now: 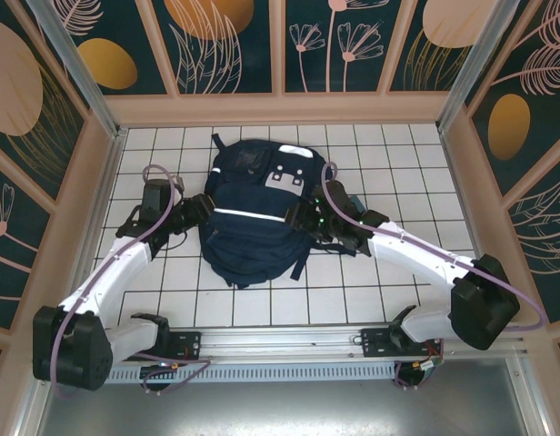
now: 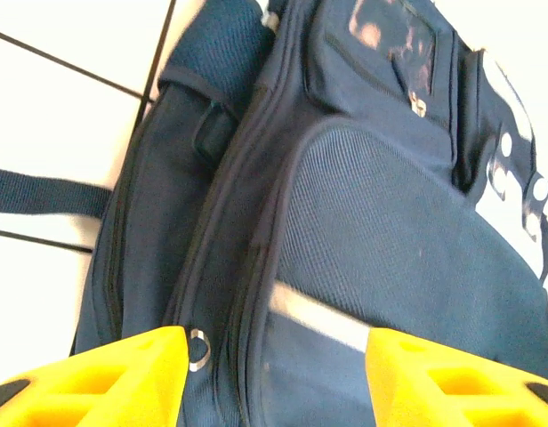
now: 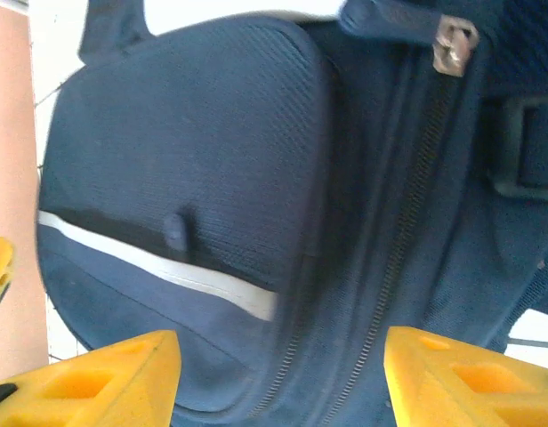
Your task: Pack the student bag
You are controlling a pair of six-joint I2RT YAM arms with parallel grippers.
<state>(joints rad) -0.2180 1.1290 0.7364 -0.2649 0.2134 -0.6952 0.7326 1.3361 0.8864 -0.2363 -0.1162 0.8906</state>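
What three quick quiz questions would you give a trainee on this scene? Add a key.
1. True or false: the student bag lies on the white tiled table.
2. The thin stripe across the bag's front is: A red, B white, C green.
3. In the left wrist view, with the yellow fingers on either side of the bag, are the left jaws open or shut?

Key: 1 true; 2 B; 3 open.
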